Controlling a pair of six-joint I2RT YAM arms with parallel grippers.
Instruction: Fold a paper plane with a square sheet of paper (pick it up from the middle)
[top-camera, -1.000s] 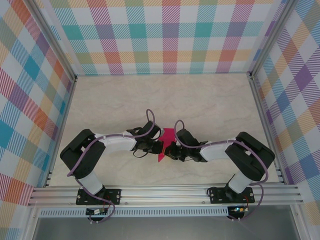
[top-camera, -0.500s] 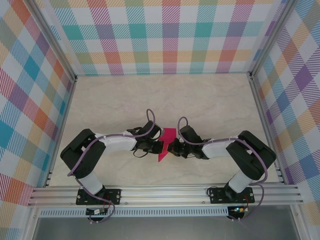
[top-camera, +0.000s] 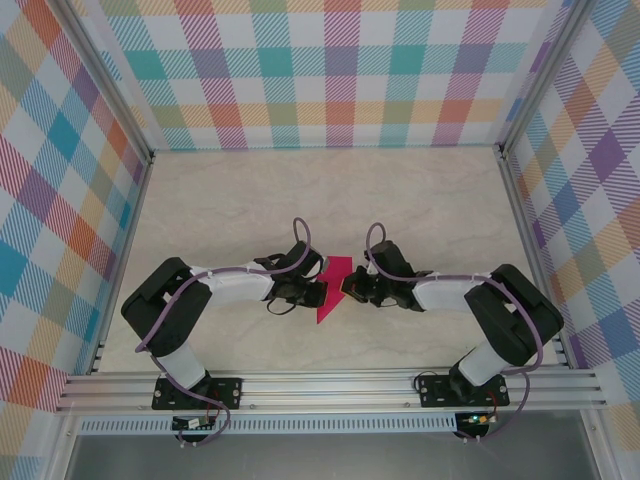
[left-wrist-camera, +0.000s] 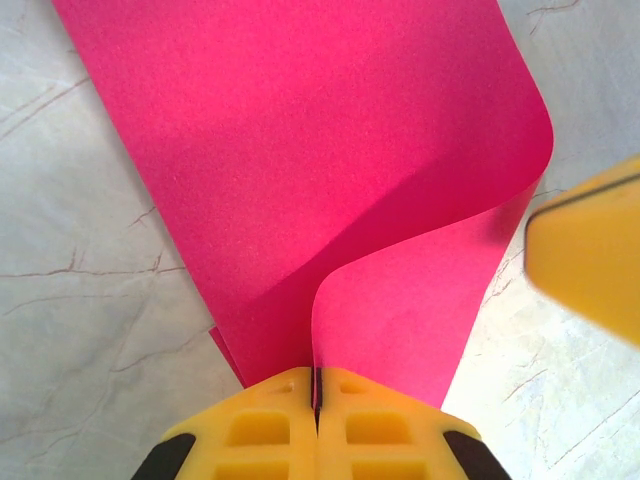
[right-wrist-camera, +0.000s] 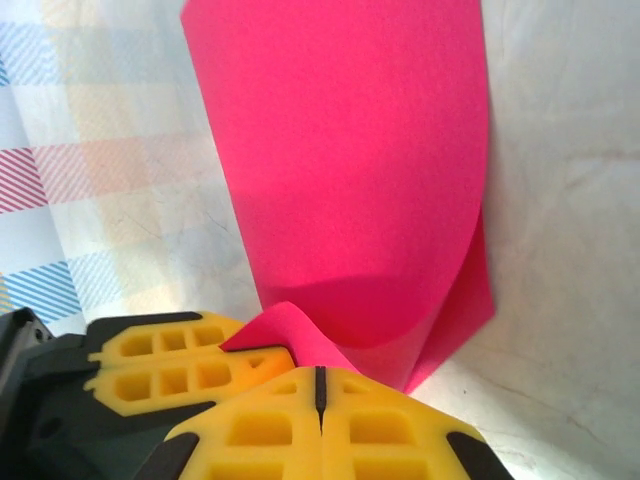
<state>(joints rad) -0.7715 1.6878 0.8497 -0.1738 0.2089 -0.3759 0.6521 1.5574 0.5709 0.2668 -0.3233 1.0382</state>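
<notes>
The square sheet of paper (top-camera: 333, 288) is magenta-pink, partly folded, and lies on the table between both arms. My left gripper (top-camera: 313, 291) is shut on the edge of a flap that curls up off the sheet (left-wrist-camera: 330, 170); the edge runs into the seam between its yellow fingers (left-wrist-camera: 260, 430). My right gripper (top-camera: 349, 289) is shut, its tips right against the curled paper (right-wrist-camera: 350, 170) from the other side. No paper shows in its seam. The left fingers (right-wrist-camera: 170, 365) sit next to it, with a pink corner lying over them.
The table top (top-camera: 330, 200) is pale marble-patterned, enclosed by plaid walls and aluminium rails (top-camera: 330, 385) at the near edge. Both arms reach inward and meet at the middle front.
The right wrist has swung toward the back, and its gripper has shifted slightly up and right along the paper's edge. The left arm and the paper have hardly moved.
</notes>
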